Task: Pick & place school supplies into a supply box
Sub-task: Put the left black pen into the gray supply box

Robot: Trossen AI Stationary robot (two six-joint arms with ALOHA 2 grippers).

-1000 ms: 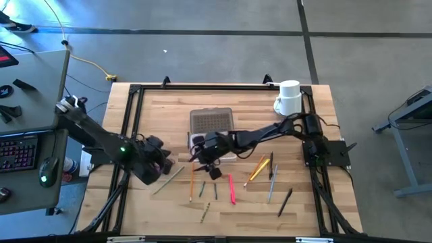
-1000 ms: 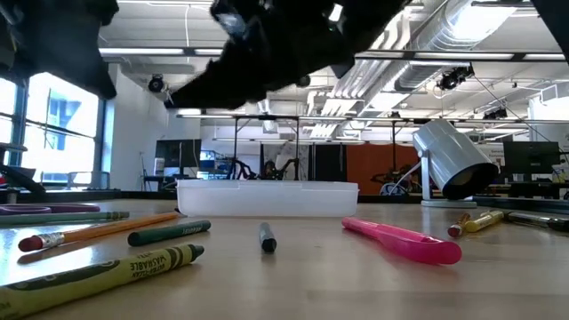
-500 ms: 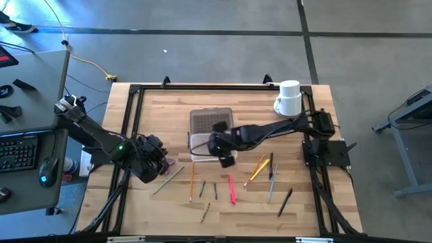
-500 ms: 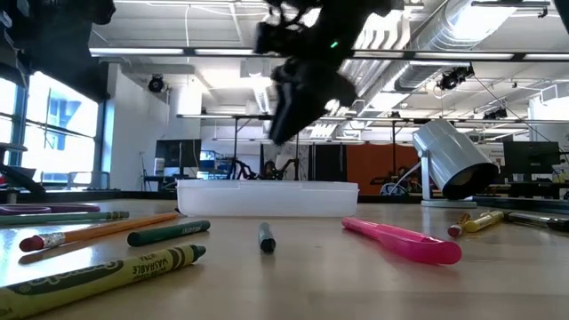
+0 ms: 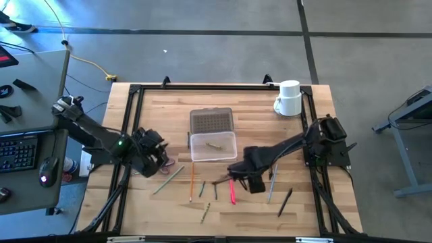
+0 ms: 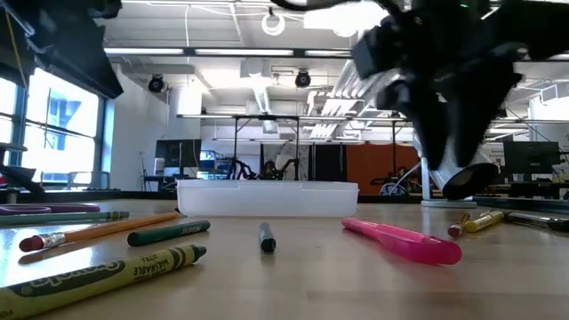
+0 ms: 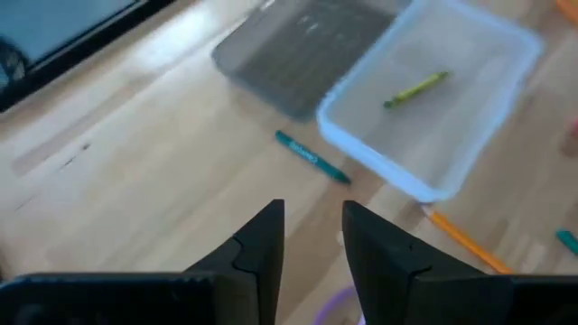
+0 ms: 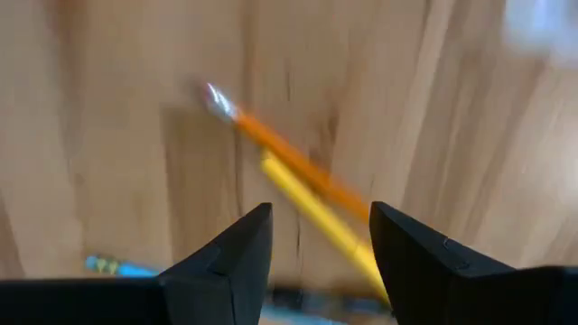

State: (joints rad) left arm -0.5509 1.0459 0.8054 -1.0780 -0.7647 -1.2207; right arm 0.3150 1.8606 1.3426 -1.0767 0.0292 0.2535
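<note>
Barely started: one yellow-green crayon [image 5: 214, 144] lies in the supply box [image 5: 213, 156], lid flipped open behind it; the other pens, pencils and crayons lie loose on the table [image 5: 162, 111] in front of it. My right gripper [image 5: 254, 182] hangs empty, jaws apart, over the loose ones near the pink pen [image 5: 232, 190]. Left gripper [image 5: 156, 150] sits at the table's left edge, jaws slightly parted, holding nothing.

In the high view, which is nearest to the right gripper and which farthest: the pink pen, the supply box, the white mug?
From the right gripper:
1. Pink pen, on the table just beside it, toward the left arm.
2. Supply box, toward the table's middle, lid open.
3. White mug, at the far corner on the right arm's side.
</note>
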